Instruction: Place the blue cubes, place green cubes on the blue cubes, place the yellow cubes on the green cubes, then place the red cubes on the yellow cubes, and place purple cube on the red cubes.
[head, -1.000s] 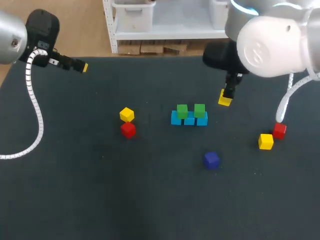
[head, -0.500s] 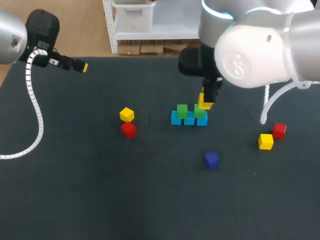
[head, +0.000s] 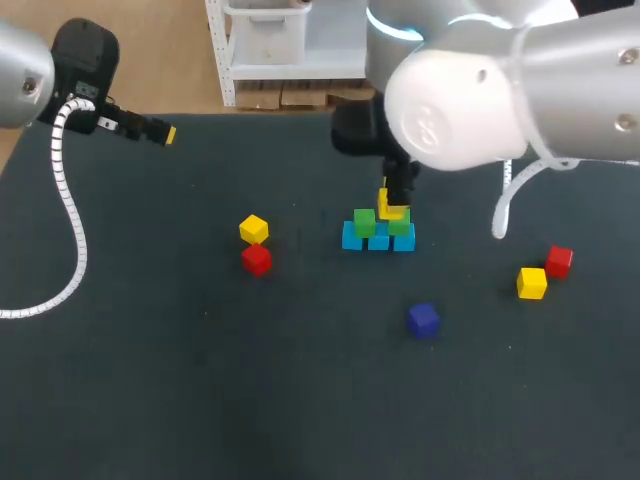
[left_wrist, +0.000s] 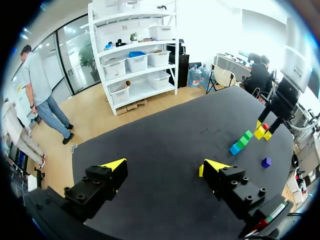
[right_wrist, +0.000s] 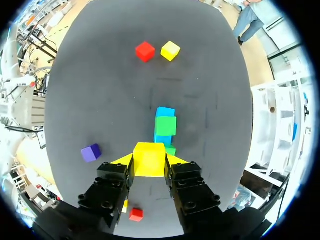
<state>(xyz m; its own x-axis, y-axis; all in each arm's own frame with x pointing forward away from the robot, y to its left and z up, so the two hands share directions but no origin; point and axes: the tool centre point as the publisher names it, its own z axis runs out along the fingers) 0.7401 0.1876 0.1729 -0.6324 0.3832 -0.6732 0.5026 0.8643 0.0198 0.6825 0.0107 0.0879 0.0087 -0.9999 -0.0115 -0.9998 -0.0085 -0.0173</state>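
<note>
The small yellow cube (right_wrist: 149, 159) is clamped between both fingers of the right gripper (right_wrist: 149, 161), over the two green cubes (head: 365, 222) on the row of blue cubes (head: 352, 238). Perhaps it touches them; I cannot tell. The left gripper (left_wrist: 164, 166) is wide open and holds nothing, over the dark matte table (head: 150, 380).

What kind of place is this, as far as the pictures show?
Probably a robotics lab test bench. On a dark table, the right tool holds a yellow cube just above a stack of blue cubes and green cubes; the left tool hangs open at the side.
</note>
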